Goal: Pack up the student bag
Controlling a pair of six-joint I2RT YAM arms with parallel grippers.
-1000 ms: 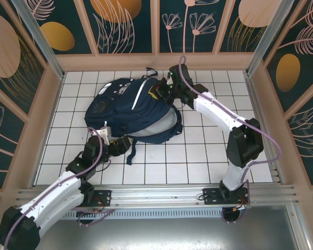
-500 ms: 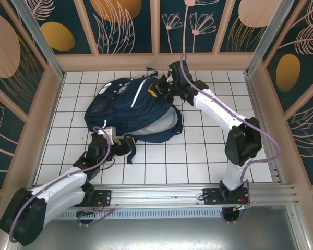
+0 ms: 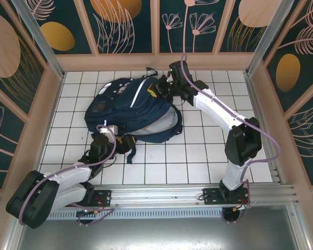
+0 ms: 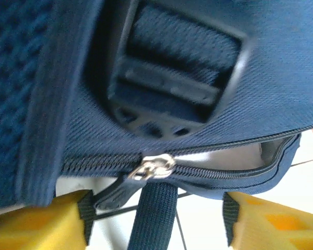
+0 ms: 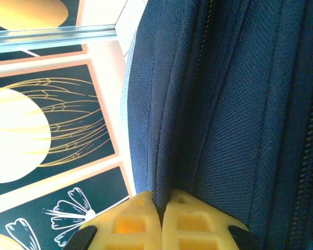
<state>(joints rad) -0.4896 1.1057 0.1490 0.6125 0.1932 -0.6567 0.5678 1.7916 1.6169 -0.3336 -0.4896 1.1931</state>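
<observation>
The student bag [image 3: 130,107], a big navy backpack with white stripes, lies on the white tiles left of centre. My right gripper [image 3: 159,92] is at its upper right edge. In the right wrist view its yellow fingers [image 5: 130,224] are shut on a fold of the bag's fabric [image 5: 240,104]. My left gripper [image 3: 124,143] is at the bag's near edge, open. In the left wrist view the silver zipper slider [image 4: 152,167], its dark pull tab [image 4: 115,192] and a webbing strap [image 4: 152,219] lie between the parted yellow fingers [image 4: 36,221]. To the right of the slider the zip gapes slightly.
A black plastic buckle [image 4: 172,78] sits just above the zipper. A loose strap [image 3: 130,153] trails over the tiles toward the near rail [image 3: 161,192]. Painted wooden walls [image 3: 41,120] close in the floor. Bare tiles [image 3: 198,151] lie right of the bag.
The left gripper has slid in against the bag's near edge and its jaws have narrowed. The right gripper held still, shut on the fabric.
</observation>
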